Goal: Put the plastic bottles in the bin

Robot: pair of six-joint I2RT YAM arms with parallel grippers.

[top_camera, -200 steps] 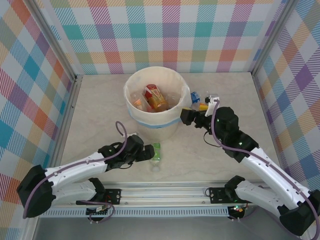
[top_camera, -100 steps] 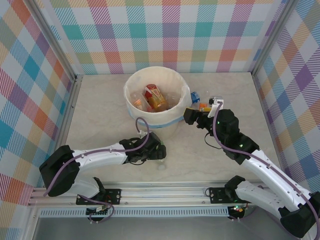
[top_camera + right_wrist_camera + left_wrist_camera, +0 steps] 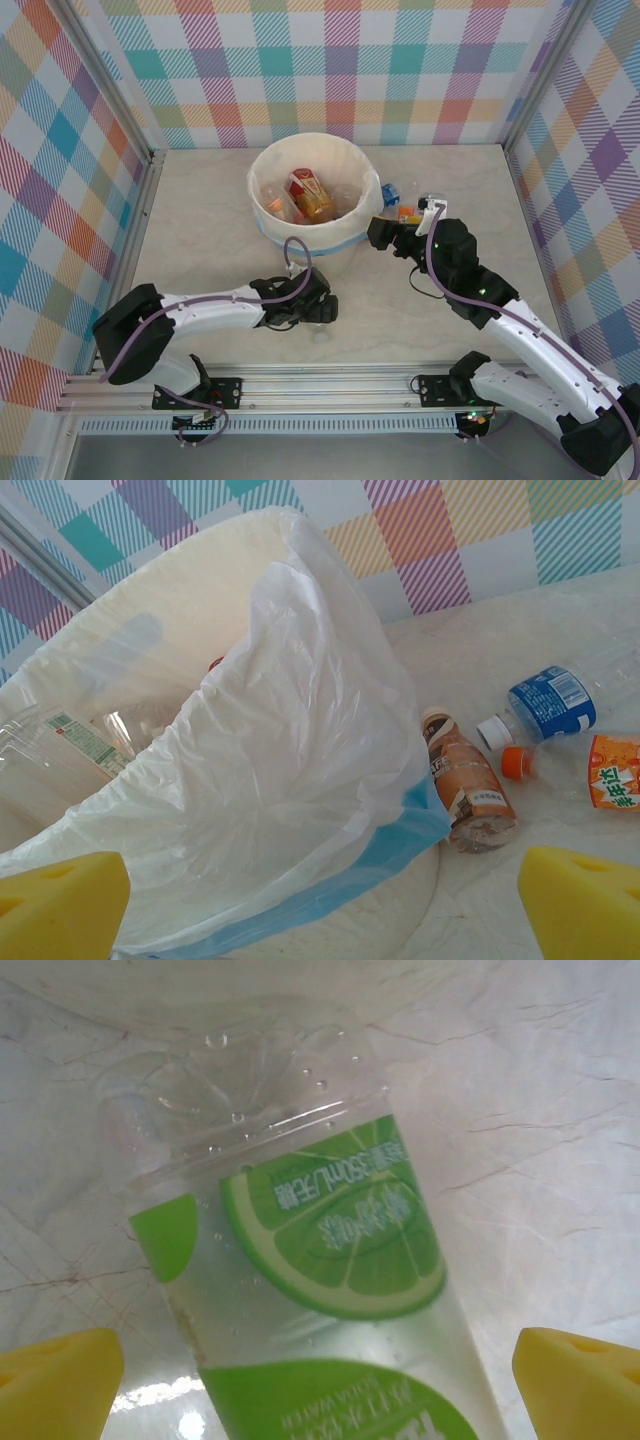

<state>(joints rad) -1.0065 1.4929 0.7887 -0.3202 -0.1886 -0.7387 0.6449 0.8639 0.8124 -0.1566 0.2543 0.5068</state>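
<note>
A clear bottle (image 3: 330,1250) with a lime-green label is seen lying on the counter (image 3: 540,1110), ungripped between the wide-spread pads of the left tool (image 3: 320,1385). The right tool (image 3: 322,900) is likewise spread wide and empty, beside the cream, liner-draped bin (image 3: 130,610). Three more are counted on the counter by the bin: a brown-labelled bottle (image 3: 468,790), a blue-labelled bottle (image 3: 550,702) and an orange-labelled bottle (image 3: 612,770). Further bottles (image 3: 312,197) lie inside the bin, and their number cannot be told.

Marbled table (image 3: 200,230) with bin (image 3: 310,258), green-label bottle (image 3: 330,1250), three further bottles (image 3: 468,785).
</note>
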